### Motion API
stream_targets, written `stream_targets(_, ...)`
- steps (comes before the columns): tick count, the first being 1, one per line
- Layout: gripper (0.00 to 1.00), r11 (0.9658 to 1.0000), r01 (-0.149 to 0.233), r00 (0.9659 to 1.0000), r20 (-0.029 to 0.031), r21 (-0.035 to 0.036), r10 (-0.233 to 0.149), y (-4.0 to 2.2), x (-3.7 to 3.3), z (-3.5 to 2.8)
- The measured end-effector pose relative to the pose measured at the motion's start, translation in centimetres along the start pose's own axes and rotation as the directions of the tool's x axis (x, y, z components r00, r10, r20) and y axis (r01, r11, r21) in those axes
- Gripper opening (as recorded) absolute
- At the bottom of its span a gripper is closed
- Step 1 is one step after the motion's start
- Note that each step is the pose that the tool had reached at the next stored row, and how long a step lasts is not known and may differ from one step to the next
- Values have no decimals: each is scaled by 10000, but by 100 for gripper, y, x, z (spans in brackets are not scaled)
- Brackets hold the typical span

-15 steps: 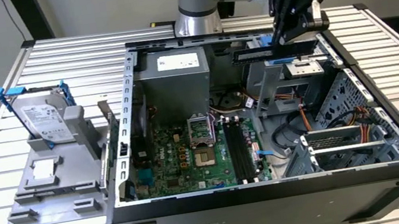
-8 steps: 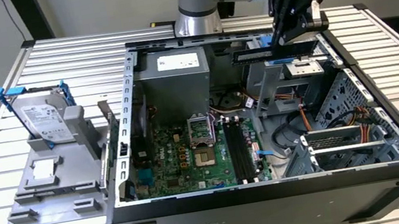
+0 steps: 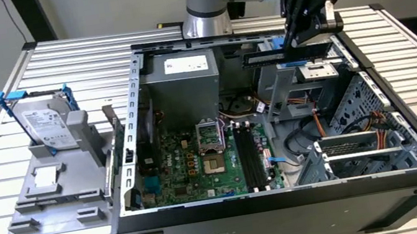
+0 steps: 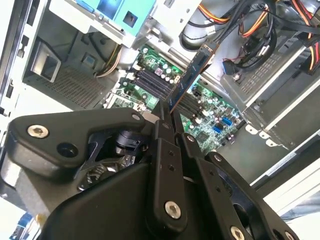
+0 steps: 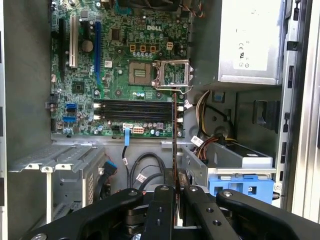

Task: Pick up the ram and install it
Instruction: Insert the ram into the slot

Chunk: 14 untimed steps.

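Note:
The ram point(image 3: 270, 56) is a thin dark stick held level above the far end of the open computer case point(image 3: 288, 198), toward the exterior view's right. My gripper point(image 3: 295, 42) is shut on it. In both wrist views the ram point(image 4: 192, 75) point(image 5: 174, 140) sticks out edge-on from between the black fingers point(image 4: 159, 165) point(image 5: 159, 215). Below it lies the green motherboard point(image 3: 191, 167) point(image 5: 125, 40). Its long black slots point(image 3: 253, 160) point(image 5: 132, 107) point(image 4: 155, 82) are well beneath the stick, with a clear gap between them.
A silver hard drive point(image 3: 46, 124) with a blue bracket stands on a grey fixture point(image 3: 52, 186) at the exterior view's left. Inside the case are the power supply point(image 3: 181, 77), a metal drive cage point(image 3: 356, 150), loose cables point(image 3: 311, 132) and a blue drive tray point(image 5: 242, 182).

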<state>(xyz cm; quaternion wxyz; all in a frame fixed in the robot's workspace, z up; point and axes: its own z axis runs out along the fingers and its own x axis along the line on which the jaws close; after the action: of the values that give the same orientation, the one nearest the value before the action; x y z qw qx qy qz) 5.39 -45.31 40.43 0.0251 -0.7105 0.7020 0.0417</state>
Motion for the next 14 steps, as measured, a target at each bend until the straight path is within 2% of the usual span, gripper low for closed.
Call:
stream_targets(3, 0, 9992, -396, 9992, 11, 38, 396, 0, 0, 1)
stream_targets(6, 0, 9964, -848, 9964, 23, 81, 848, 0, 0, 0)
stream_targets(10, 0, 9899, -1411, 9900, 43, 132, 1411, 0, 0, 1)
stream_targets(14, 0, 9814, -1911, 9816, 63, 178, 1910, 0, 0, 1)
